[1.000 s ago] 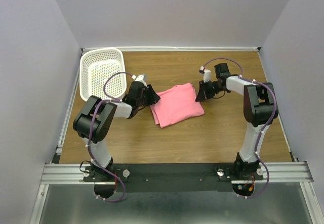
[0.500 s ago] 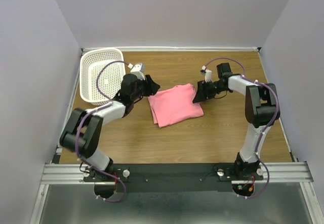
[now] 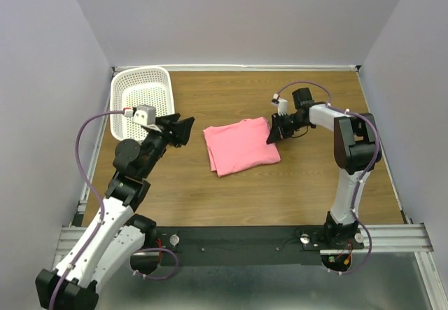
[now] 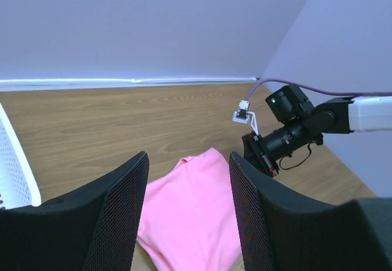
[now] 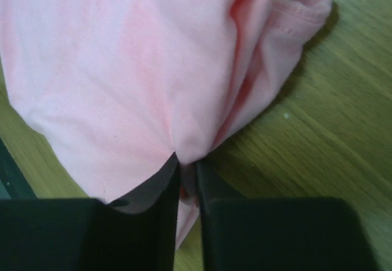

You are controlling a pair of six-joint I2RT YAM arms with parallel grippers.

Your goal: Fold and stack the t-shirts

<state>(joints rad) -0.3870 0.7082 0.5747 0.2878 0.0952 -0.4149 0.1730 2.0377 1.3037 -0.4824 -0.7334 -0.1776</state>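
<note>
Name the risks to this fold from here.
The right end effector pinches only an edge of the t-shirt; any pull may drag the folded layers open, since nothing else pins the cloth. The left end effector hangs open near the basket, apart from the shirt, so it likely cannot steady it in time.

Pale lilac walls (image 3: 231, 16) enclose a wood-grain table (image 3: 231, 191) on three sides.

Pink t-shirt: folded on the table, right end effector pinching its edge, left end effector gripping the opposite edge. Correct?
No. The left end effector grips nothing: the left wrist view shows it open, clear of the pink t-shirt. The rest holds: the shirt lies folded on the table, its edge pinched by the right end effector.
</note>
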